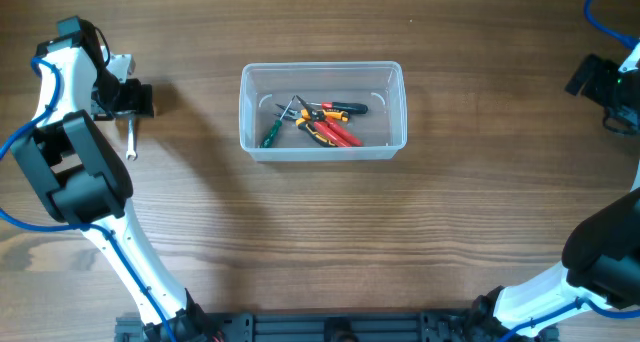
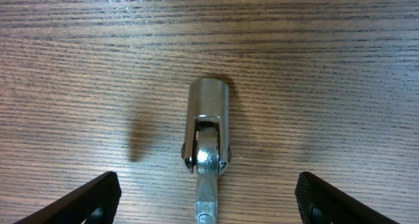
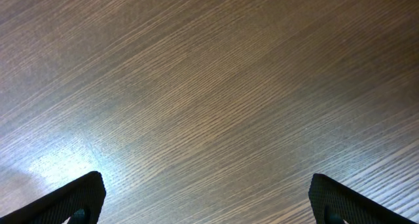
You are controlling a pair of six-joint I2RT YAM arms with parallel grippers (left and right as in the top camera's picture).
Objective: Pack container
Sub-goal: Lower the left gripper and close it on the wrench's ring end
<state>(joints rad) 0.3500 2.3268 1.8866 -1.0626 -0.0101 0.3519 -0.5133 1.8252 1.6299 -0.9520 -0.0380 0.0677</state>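
The clear plastic container point(image 1: 322, 69) stands in the middle of the table and holds red-handled pliers point(image 1: 332, 132), a green screwdriver point(image 1: 269, 134) and black-and-yellow-handled pliers point(image 1: 342, 109). At the far left a silver socket wrench point(image 1: 131, 142) lies on the wood. My left gripper point(image 1: 131, 99) hovers over it, open. In the left wrist view the wrench point(image 2: 208, 129) shows its swivel socket head, and its handle runs down between my left gripper's point(image 2: 208, 207) wide-apart fingers point(image 2: 85, 201) without touching them. My right gripper point(image 1: 598, 79) sits at the far right edge, open over bare wood point(image 3: 208, 201).
The wooden table point(image 1: 320, 242) stretches around the container. Both arm bases and a black rail point(image 1: 330, 327) line the front edge. A blue cable point(image 1: 605, 2) loops at the back right corner.
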